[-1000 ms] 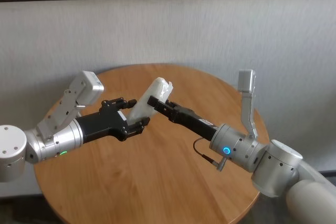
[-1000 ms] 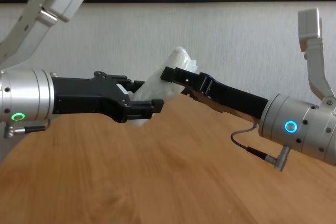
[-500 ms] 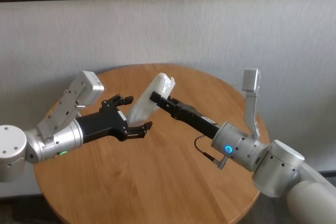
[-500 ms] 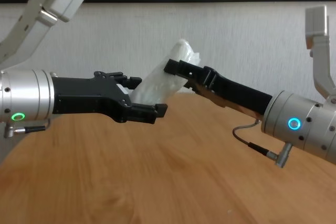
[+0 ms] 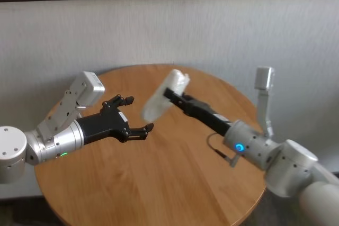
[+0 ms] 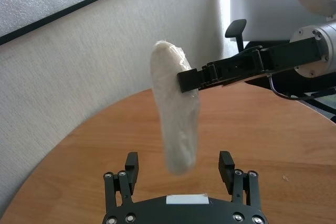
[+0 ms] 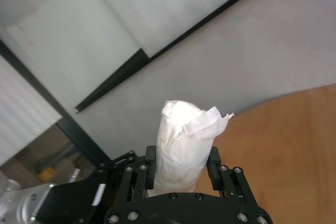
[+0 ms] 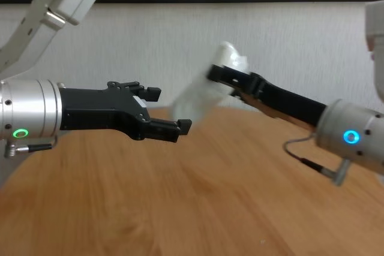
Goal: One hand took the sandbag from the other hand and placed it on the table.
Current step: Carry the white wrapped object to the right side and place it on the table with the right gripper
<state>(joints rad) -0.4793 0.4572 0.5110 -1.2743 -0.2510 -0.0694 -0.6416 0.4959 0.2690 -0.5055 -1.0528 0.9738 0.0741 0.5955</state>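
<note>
The sandbag (image 5: 157,105), a white crinkled pouch, hangs above the table (image 5: 159,183) with my right gripper (image 5: 172,95) shut on its upper part. In the right wrist view both fingers clamp the sandbag (image 7: 184,140) near its torn top. My left gripper (image 5: 139,113) stands open and empty just left of the pouch, no longer touching it. From the left wrist, the sandbag (image 6: 176,108) dangles in front of the spread left fingers (image 6: 131,160), and the right gripper (image 6: 186,80) holds it from the side. In the chest view the sandbag (image 8: 198,97) is blurred between both grippers.
The round wooden table (image 8: 180,208) stretches under both arms, with its far edge close to a grey wall (image 5: 169,30). The left arm's pale boxy link (image 5: 79,99) rises at the left. The right arm's grey cable (image 8: 303,161) loops beneath its wrist.
My left gripper opened and let go of the sandbag. The right gripper, still shut on it, carried it to the right, away from the left fingers.
</note>
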